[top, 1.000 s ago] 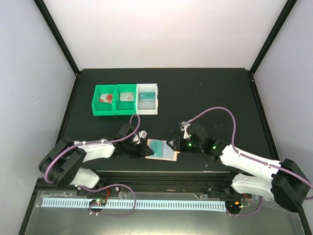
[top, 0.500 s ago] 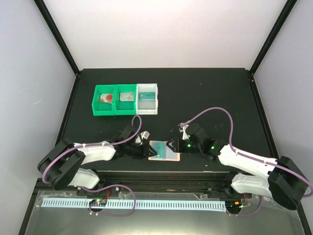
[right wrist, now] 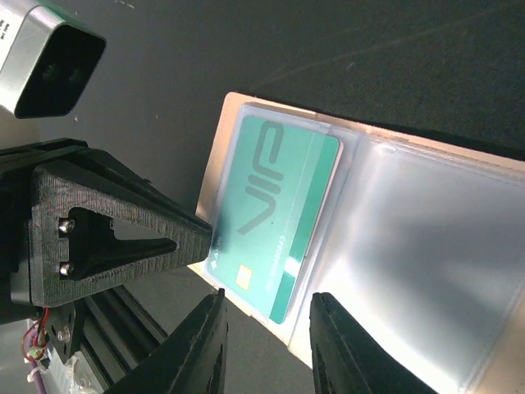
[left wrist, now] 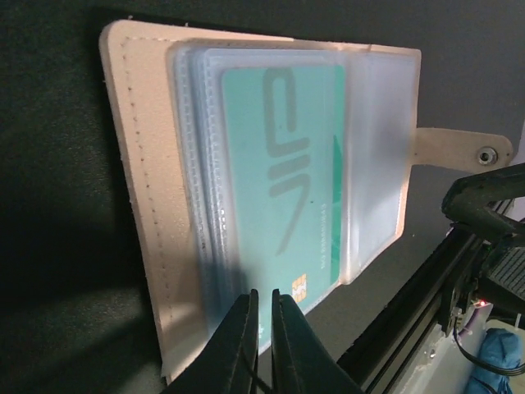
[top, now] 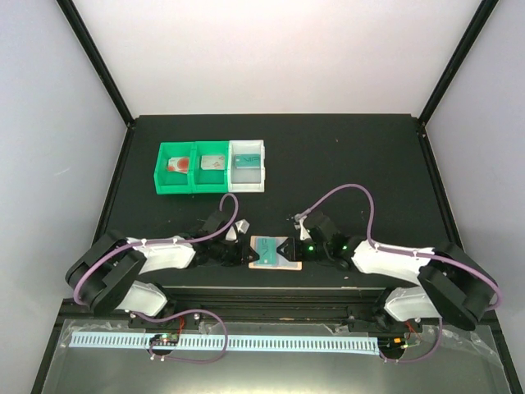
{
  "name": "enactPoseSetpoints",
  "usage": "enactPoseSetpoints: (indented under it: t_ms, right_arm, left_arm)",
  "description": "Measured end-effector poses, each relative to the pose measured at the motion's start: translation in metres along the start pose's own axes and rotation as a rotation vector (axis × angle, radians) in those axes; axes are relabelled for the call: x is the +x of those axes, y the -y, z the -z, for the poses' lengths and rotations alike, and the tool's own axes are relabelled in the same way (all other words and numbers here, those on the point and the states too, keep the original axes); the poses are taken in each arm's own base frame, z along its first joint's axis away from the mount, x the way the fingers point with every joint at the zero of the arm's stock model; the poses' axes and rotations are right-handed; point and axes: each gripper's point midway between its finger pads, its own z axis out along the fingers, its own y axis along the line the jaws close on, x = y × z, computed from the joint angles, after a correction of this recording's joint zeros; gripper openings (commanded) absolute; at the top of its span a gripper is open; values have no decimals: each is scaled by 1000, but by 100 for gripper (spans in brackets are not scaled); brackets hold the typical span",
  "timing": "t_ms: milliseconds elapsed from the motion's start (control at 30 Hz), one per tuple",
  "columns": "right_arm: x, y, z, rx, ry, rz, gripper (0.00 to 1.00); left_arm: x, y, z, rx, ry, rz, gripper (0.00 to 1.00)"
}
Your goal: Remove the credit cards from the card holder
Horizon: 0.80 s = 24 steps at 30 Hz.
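The card holder (top: 284,265) lies open near the table's front edge, tan with clear sleeves. A teal credit card (top: 264,249) sits in its top sleeve, and its chip end is inside the sleeve too. In the left wrist view the holder (left wrist: 139,164) fills the frame, and my left gripper (left wrist: 262,310) is shut on the edge of the teal card (left wrist: 279,164). My left gripper (top: 243,253) is at the holder's left side. My right gripper (top: 289,248) is open. Its fingers (right wrist: 209,345) straddle the holder's near edge (right wrist: 220,135) beside the card (right wrist: 271,205).
Two green bins (top: 192,182) and a white bin (top: 248,183) stand at the back left, each with a card inside. The holder's tab (left wrist: 459,152) points right, toward my right arm. Empty clear sleeves (right wrist: 418,246) lie to the card's right.
The holder has turned a little and now lies squarer to the front edge. My right gripper has moved left onto it and its arm has dropped lower. My left gripper has closed in on the card's edge.
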Motion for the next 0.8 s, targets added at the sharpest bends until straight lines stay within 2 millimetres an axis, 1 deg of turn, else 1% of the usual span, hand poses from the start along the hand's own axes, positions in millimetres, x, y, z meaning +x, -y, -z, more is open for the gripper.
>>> enactPoseSetpoints:
  t_ms: [167, 300, 567, 800]
  right_arm:
    - [3, 2, -10, -7, -19, -12, 26]
    - [4, 5, -17, -7, -30, -24, 24]
    - [14, 15, -32, 4, -73, -51, 23]
    - [15, 14, -39, -19, -82, -56, 22]
  left_arm:
    - [3, -5, -2, -7, -6, 8, 3]
    - [4, -7, -2, -4, -3, 6, 2]
    - [5, -8, -3, 3, 1, 1, 2]
    - [5, -8, -4, 13, 5, -4, 2]
